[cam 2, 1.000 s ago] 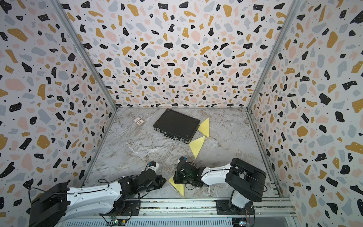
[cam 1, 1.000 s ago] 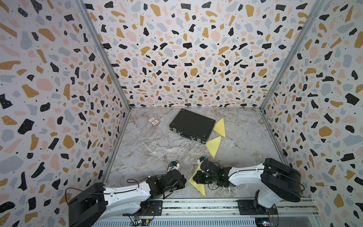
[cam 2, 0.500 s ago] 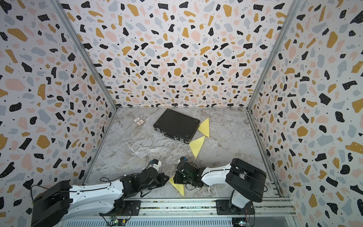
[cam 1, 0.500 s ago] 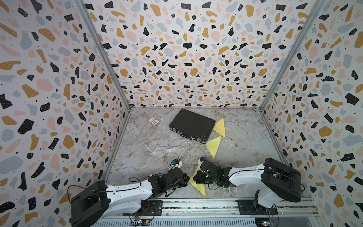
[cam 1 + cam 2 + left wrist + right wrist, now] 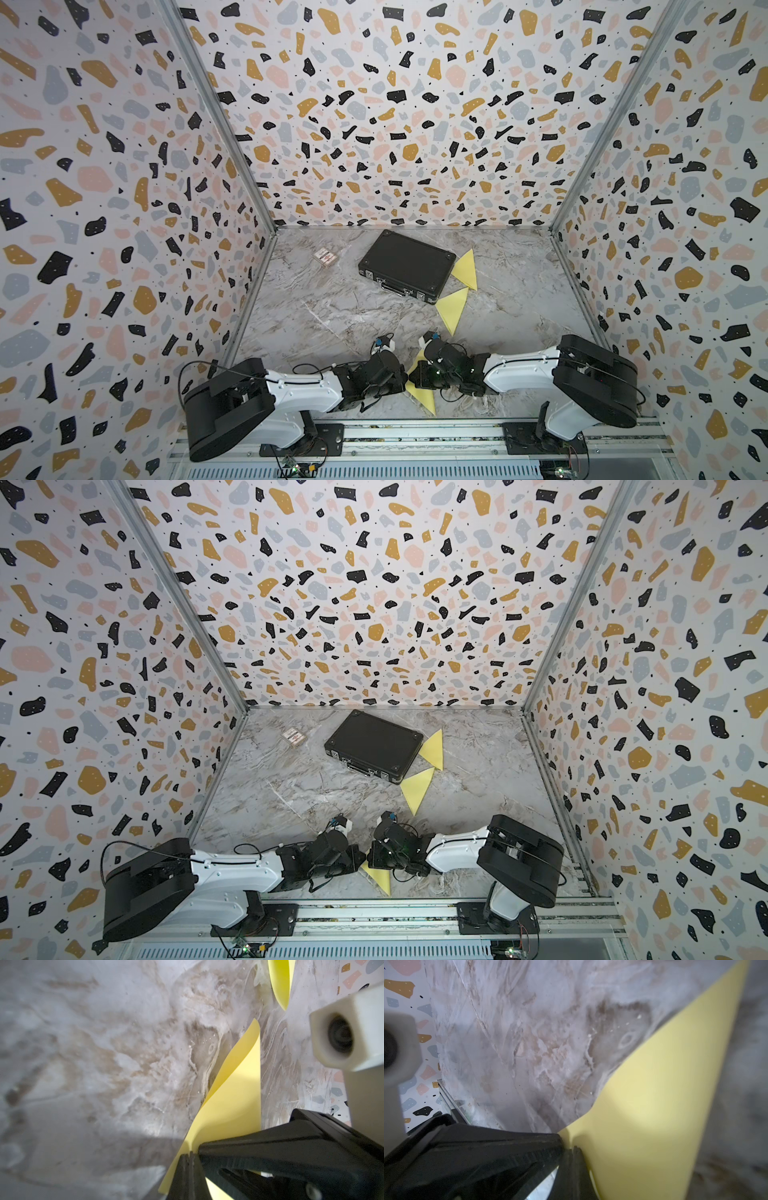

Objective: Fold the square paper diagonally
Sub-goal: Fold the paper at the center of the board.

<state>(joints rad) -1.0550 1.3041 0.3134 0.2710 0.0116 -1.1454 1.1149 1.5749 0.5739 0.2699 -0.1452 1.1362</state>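
Note:
The yellow paper (image 5: 424, 399) (image 5: 380, 877) lies at the front middle of the marble table, partly under both arms. My right gripper (image 5: 413, 376) (image 5: 574, 1148) is shut on its edge; the sheet (image 5: 654, 1095) puckers at the tips and curls up off the table. My left gripper (image 5: 402, 376) (image 5: 190, 1155) is shut with nothing between its fingers. Its tips touch the right gripper's tips (image 5: 200, 1145) over the paper (image 5: 234, 1095).
A black case (image 5: 405, 266) lies at the back middle. Two folded yellow triangles (image 5: 467, 270) (image 5: 453, 307) lie at its right side. A small card box (image 5: 325, 256) sits back left. Patterned walls close three sides, and a metal rail (image 5: 415, 436) runs along the front.
My left gripper, shut throughout, has slid right until its tips meet the right gripper at the paper. The right arm and the paper have stayed put.

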